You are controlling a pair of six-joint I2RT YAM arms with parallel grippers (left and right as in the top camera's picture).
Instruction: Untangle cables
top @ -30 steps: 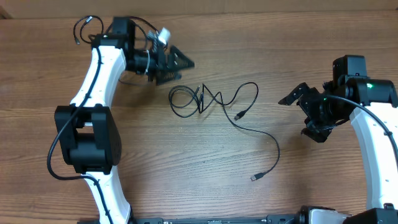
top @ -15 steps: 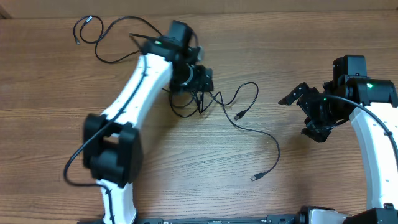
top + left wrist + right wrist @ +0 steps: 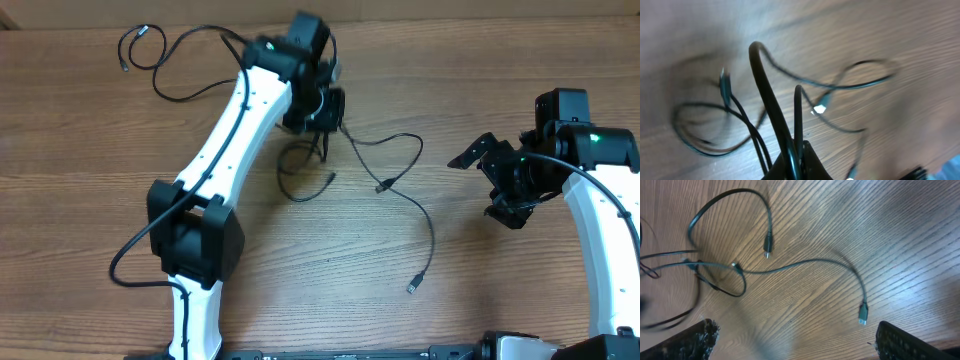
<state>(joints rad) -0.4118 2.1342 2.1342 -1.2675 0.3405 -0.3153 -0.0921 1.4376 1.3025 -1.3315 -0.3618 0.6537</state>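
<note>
Thin black cables (image 3: 431, 232) lie tangled mid-table, with loose plug ends (image 3: 383, 186) trailing right and toward the near edge. My left gripper (image 3: 325, 122) is shut on strands of the tangle at its far side. In the left wrist view the left gripper (image 3: 796, 159) pinches two cable strands (image 3: 766, 87) that rise between its jaws, and more loops lie below on the wood. Another thin cable (image 3: 165, 88) lies apart at the far left. My right gripper (image 3: 488, 184) hangs open to the right of the cables. Between the right gripper's (image 3: 800, 347) fingers the right wrist view shows only bare wood.
The table is wood-grained (image 3: 330, 290). A silver-tipped plug (image 3: 862, 314) lies just ahead of my right fingers. The left arm (image 3: 235, 120) stretches diagonally over the table's left half. The arm bases stand at the near edge.
My left arm swung from the far left onto the tangle and shut on it. The trailing plug ends barely moved. The right arm has not moved.
</note>
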